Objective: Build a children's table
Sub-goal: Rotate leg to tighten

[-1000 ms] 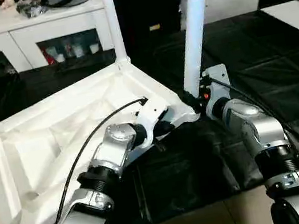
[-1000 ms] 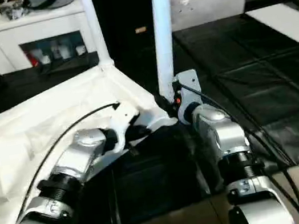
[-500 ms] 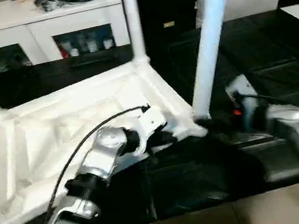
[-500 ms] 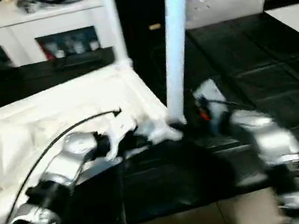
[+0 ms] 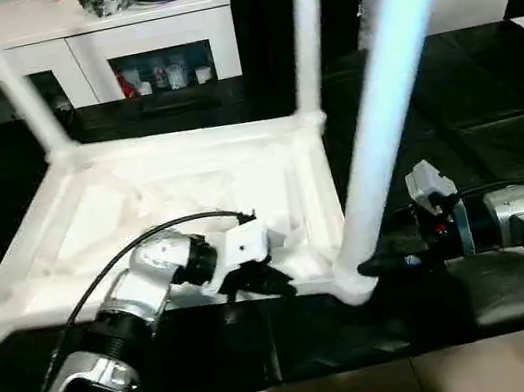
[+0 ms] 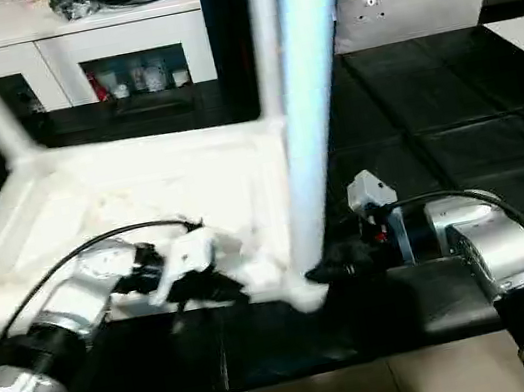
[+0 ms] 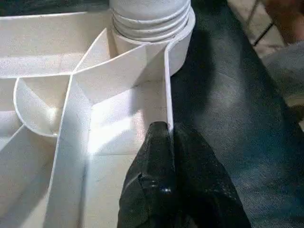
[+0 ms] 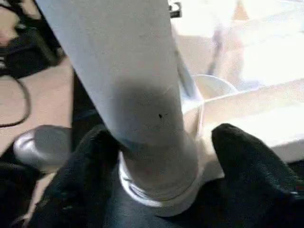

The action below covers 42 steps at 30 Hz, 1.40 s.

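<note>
Lying upside down on the black-covered work table (image 5: 490, 105), the children's table top (image 5: 179, 185) turns its ribbed underside upward, which puts the corner sockets where legs can be driven in from above. Taking the near-right corner socket (image 5: 353, 281) as the landmark: a white tapered leg (image 5: 388, 103) rises steeply out of it, and two more legs stand in the sockets at the far side of the top, with another white piece at the near-left corner cut off by the picture's edge.

The left gripper (image 7: 166, 142) sits just along the near rim from that socket, its black fingers pressed together on the thin rim wall (image 7: 167, 85), one on the inner face and one outside. This pinch most likely steadies the top while the leg is worked.

The right gripper (image 8: 156, 166) reaches in level from the other side of the socket. Its fingers (image 8: 247, 156) are spread wide, one on each side of the leg's threaded base just above the socket. Whether they press it or merely flank it, I cannot tell. The placement suggests seating or turning the leg home.
</note>
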Tool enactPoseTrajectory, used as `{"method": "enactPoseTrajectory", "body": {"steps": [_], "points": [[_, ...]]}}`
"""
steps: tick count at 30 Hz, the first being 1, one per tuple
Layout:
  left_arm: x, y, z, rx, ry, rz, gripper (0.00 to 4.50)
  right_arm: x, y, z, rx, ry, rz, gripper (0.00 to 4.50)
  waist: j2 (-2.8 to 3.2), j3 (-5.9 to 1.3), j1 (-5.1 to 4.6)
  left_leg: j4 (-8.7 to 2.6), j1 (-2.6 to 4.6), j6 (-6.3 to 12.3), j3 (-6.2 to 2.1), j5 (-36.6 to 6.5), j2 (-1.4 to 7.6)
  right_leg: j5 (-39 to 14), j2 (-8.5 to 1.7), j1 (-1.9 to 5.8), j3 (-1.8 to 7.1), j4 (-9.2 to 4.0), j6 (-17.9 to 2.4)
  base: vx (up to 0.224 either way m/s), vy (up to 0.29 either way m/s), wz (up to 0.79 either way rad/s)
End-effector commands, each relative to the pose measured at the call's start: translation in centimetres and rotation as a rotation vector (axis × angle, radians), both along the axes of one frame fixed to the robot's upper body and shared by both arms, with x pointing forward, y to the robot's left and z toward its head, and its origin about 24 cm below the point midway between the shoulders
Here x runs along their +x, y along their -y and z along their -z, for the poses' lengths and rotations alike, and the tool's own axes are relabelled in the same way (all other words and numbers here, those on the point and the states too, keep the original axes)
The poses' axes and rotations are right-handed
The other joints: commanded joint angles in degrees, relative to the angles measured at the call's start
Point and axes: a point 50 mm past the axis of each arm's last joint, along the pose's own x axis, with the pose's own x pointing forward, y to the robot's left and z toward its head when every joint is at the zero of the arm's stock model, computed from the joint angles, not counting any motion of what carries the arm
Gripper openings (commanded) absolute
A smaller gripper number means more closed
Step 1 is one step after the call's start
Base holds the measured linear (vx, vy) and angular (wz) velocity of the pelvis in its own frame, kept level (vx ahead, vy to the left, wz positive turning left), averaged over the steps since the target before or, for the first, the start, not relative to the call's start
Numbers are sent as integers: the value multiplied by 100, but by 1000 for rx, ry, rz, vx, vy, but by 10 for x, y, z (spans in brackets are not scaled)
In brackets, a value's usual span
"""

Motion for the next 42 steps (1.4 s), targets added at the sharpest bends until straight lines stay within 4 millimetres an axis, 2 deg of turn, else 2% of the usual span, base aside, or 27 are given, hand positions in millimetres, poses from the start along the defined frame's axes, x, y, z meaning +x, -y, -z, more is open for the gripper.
{"method": "enactPoseTrajectory", "body": {"steps": [1,6,7,8,12,16,19,21,23,24,25,26,27,28,29,30,31,33,37,39,40,41,42], "points": [[-2,11,-12,8,49,126,0,-1,-6,-5,23,-1,-44,309,-85,-440,-5,-361,-38,587,67,-680,102,-2225,-306,414,283,-424,-566,0,0,0],[-2,9,-13,8,51,141,0,-3,-12,-2,36,-10,-70,277,-85,-420,-12,-368,-22,488,73,-819,86,-2523,-299,400,266,-472,-456,0,0,0],[-2,9,-13,8,51,141,0,-3,-12,-2,37,-9,-70,251,-87,-423,-11,-366,-22,478,74,-815,84,-2538,-298,401,265,-472,-441,0,0,0],[-3,9,-13,5,50,144,0,-3,-13,-1,47,-19,-79,245,-97,-419,-13,-364,-29,473,76,-806,76,-2570,-296,403,262,-478,-413,0,0,0],[-3,9,-12,1,49,141,0,-5,-15,0,58,-45,-102,213,-92,-433,-5,-363,-34,495,72,-714,83,-2468,-293,406,266,-461,-401,0,0,0],[0,11,-13,-44,25,74,0,-7,-17,3,67,-71,-104,203,-111,-433,-3,-359,-45,507,78,-672,80,-2437,-297,410,270,-451,-431,0,0,0],[6,14,-14,-63,23,-18,0,-4,-19,7,78,-73,-20,202,-115,-414,-11,-363,-29,473,78,-737,71,-2629,-295,397,253,-484,-373,0,0,0],[14,21,-16,-102,16,-141,0,9,-27,15,64,-50,178,202,-121,-393,-58,-349,-14,361,83,-837,32,-2942,-290,384,213,-543,-237,0,0,0],[15,23,-17,-105,13,-164,0,12,-29,17,59,-33,229,201,-110,-377,-106,-343,-2,282,79,-897,6,-3194,-285,358,167,-603,-107,0,0,0],[19,29,-18,-122,6,-239,0,21,-35,18,52,-10,357,201,-97,-372,-190,-345,-33,244,64,-977,3,-3262,-276,394,139,-616,-9,0,0,0],[20,30,-18,-124,5,-248,0,22,-36,19,51,-9,367,200,-93,-365,-229,-343,-19,228,55,-1027,-5,-3308,-267,376,111,-644,20,0,0,0],[24,38,-18,-135,1,-326,0,29,-45,19,38,5,456,200,-77,-374,-349,-337,-48,210,32,-1136,-13,-3268,-262,413,61,-663,63,0,0,0],[28,45,-19,-147,-1,-393,0,34,-52,20,33,2,525,199,-65,-378,-387,-325,-28,212,36,-1154,-26,-3276,-259,403,52,-688,70,0,0,0],[30,48,-19,-153,-3,-426,0,36,-55,20,29,4,560,198,-54,-388,-428,-324,-16,222,32,-1162,-24,-3235,-264,403,44,-690,44,0,0,0],[34,55,-19,-165,-11,-501,0,42,-62,19,18,9,639,198,-24,-392,-498,-332,-50,239,16,-1131,-15,-3087,-262,431,37,-689,-5,0,0,0],[35,57,-20,-168,-11,-520,0,44,-64,19,15,11,660,198,-37,-401,-543,-327,-37,272,6,-1181,-18,-3035,-266,433,18,-702,-25,0,0,0],[38,64,-21,-176,8,-571,0,50,-70,19,7,8,740,197,-26,-406,-570,-334,-27,324,12,-1162,-21,-2932,-270,425,32,-699,-86,0,0,0],[41,70,-22,-186,20,-618,0,53,-75,18,9,15,779,197,-33,-422,-602,-330,-44,387,16,-1058,-32,-2739,-276,438,56,-679,-187,0,0,0],[43,81,-24,-201,59,-661,0,60,-86,12,51,66,843,197,-37,-466,-577,-345,-81,538,10,-648,8,-2123,-301,474,135,-557,-432,15,-6,2],[44,80,-26,-205,59,-672,0,61,-87,8,72,81,856,251,-29,-480,-552,-340,-101,639,7,-380,20,-1696,-306,491,178,-474,-614,0,0,0],[44,80,-26,-206,63,-670,0,61,-87,7,86,78,858,265,-29,-480,-552,-340,-101,639,7,-380,20,-1696,-306,491,178,-474,-614,0,0,0],[44,78,-27,-207,68,-667,0,61,-86,5,102,76,857,268,-29,-502,-519,-334,-106,740,2,-166,33,-1330,-311,510,202,-407,-743,0,0,0],[44,75,-28,-214,87,-633,0,60,-81,3,108,84,842,271,-44,-496,-497,-332,-105,801,8,-84,34,-1214,-315,507,214,-384,-810,0,0,0]]}}
